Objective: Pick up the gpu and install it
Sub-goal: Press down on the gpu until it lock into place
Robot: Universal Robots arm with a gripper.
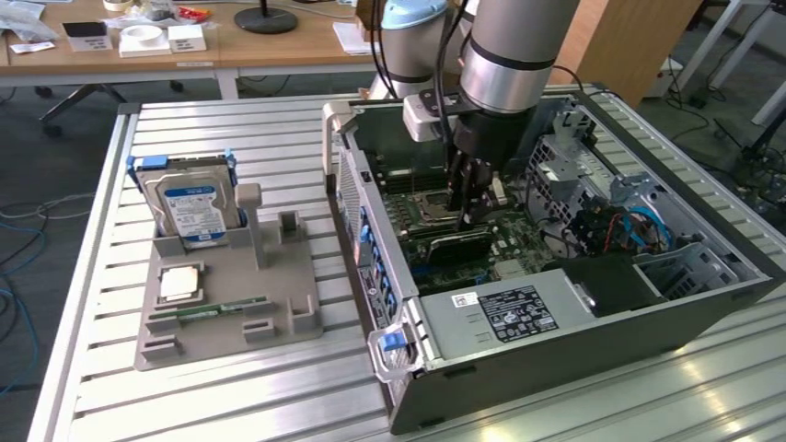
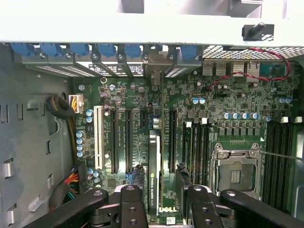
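So in the exterior view the arm [image 1: 510,55] is reaching straight down into the open PC case [image 1: 577,313], which is lying on its side on the slatted metal counter [image 1: 246,405]. The gripper [image 1: 470,214] is right down by the motherboard [image 1: 424,193], hanging just over the gpu [image 1: 457,244], which sits on edge in the board near the empty CPU socket [image 1: 433,210]. Over on the exterior view's left there's a grey parts holder [image 1: 227,308] with a silver hard drive [image 1: 190,210] with a blue label standing in it, a square chip [image 1: 180,283] lying flat and a slim green memory stick [image 1: 209,310] in front.

Wrist view looks down at the motherboard [image 2: 228,102]. The gpu [image 2: 153,175] is standing edge-up in one of the long slots, green label visible along it, running between the two black fingers [image 2: 130,209]. The gripper [image 2: 161,202] is part open, fingers either side of the card with gaps showing, so not pinching it. CPU socket [image 2: 236,173] sits off beside it, blue slot clips [image 2: 78,49] line the case edge, and a red wire [image 2: 266,59] loops near the rear ports.
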